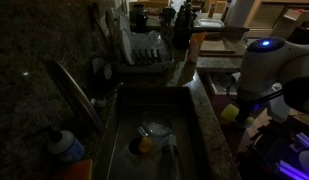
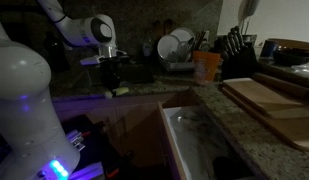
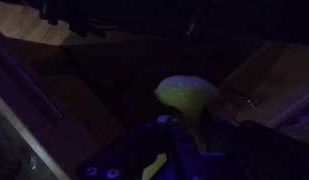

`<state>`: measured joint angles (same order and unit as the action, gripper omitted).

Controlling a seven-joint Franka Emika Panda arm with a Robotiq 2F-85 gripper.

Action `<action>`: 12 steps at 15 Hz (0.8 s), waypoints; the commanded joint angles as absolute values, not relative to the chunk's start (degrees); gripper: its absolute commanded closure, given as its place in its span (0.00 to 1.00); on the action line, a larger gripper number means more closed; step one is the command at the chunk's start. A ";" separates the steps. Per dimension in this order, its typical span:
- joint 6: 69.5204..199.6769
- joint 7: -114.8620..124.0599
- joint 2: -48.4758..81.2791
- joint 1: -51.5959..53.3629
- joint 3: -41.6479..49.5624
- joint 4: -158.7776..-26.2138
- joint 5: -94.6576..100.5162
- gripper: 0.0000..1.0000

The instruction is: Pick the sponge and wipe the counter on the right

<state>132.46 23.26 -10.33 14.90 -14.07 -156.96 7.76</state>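
Observation:
The scene is very dark. The yellow sponge (image 3: pixel 186 98) sits between my gripper's (image 3: pixel 184 135) fingers in the wrist view, and the jaws are shut on it. In both exterior views the sponge (image 1: pixel 229 112) (image 2: pixel 120 91) is held in the air past the front edge of the granite counter (image 1: pixel 208 118) (image 2: pixel 149 92), with the gripper (image 2: pixel 114 80) straight above it.
The steel sink (image 1: pixel 154 135) holds a few items, with a faucet (image 1: pixel 79 92) and a black-capped bottle (image 1: pixel 64 145) beside it. A dish rack with plates (image 2: pixel 175 47), an orange container (image 2: pixel 204 65), a knife block (image 2: pixel 237 50) and a wooden cutting board (image 2: pixel 274 100) stand on the counter.

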 commanded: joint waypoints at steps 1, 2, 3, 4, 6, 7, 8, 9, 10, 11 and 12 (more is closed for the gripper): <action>132.34 22.88 -11.45 13.91 -15.14 -157.06 8.92 0.80; 132.23 22.54 -12.34 13.87 -15.23 -157.24 9.43 0.80; 132.17 22.26 -12.91 13.86 -15.31 -157.39 9.49 0.95; 134.42 19.93 -12.33 14.05 -14.58 -157.45 8.12 0.95; 138.38 16.59 -10.49 14.14 -13.41 -156.95 5.17 0.95; 139.84 14.00 -9.00 14.29 -12.92 -156.11 3.49 0.95; 140.56 12.08 -7.91 14.37 -12.80 -155.44 2.50 0.95; 141.49 10.83 -6.67 14.23 -12.81 -154.76 1.99 0.95; 141.89 10.08 -5.07 14.01 -12.87 -153.69 2.04 0.95; 142.29 8.79 -3.66 13.98 -12.70 -152.79 1.60 0.95; 142.77 7.71 -2.64 14.06 -12.68 -151.94 1.23 0.95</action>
